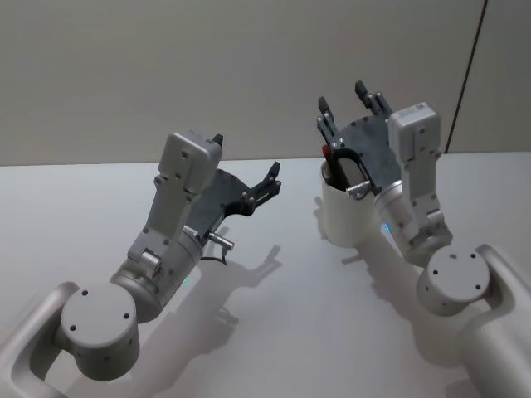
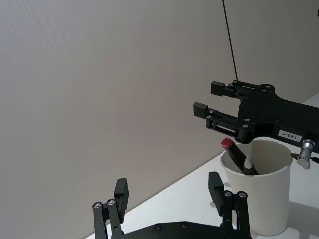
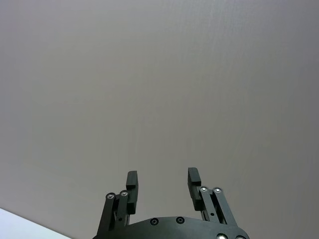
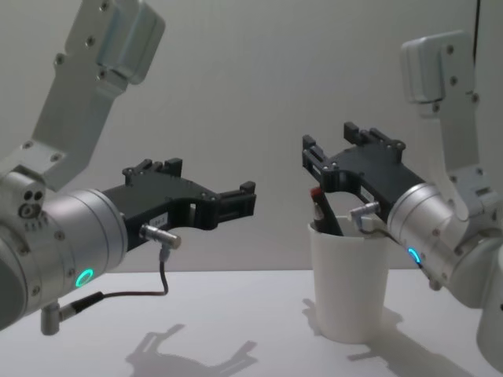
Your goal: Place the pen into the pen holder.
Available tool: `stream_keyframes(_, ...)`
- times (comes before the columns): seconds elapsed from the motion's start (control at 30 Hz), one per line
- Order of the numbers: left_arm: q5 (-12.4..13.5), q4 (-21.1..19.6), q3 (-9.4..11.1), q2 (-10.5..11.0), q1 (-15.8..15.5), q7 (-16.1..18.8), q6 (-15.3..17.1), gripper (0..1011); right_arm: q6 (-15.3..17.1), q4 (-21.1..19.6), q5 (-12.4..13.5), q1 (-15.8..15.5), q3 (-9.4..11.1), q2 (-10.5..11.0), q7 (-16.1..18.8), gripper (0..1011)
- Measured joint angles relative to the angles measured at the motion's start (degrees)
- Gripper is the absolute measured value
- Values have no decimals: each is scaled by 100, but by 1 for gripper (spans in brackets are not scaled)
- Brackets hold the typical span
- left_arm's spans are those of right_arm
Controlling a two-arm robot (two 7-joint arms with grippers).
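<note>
A: Where do we find the pen (image 2: 238,155) now?

B: We see it standing inside the pen holder (image 1: 347,214), leaning against the cup's inner wall. Its red end pokes up past the rolled rim, and in the left wrist view a silver tip shows beside the dark barrel, down inside the cup.

A: And the pen holder itself?

B: Upright on the white desk (image 1: 274,323), on our right side, just in front of the right arm's wrist.

A: What about the right claw (image 1: 350,103)?

B: It hangs above the cup, over the far rim, fingers spread apart with nothing between them. In the chest view we see its black body level with the pen's red end, just above the cup's mouth; whether it touches the pen, we cannot tell. The right wrist view shows both fingers (image 3: 131,180) parted against the bare wall.

A: And the left claw (image 1: 245,162)?

B: Raised off the desk on our left, well apart from the cup, pointing toward it. Its fingers are released too, and it grasps nothing. A thin cable loops beneath its wrist
</note>
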Motion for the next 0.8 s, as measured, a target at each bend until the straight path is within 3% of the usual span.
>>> stream_keyframes(0.4,0,0,0,0,0,0,0,1001,57,-58,67,-20,7,4,26,949)
stream_keyframes(0.5,0,0,0,0,0,0,0,1001,180,-198,188,-83,28,28,40,1001)
stream_keyframes(0.8,0,0,0,0,0,0,0,1001,745,-919,672,-424,153,196,24,1002)
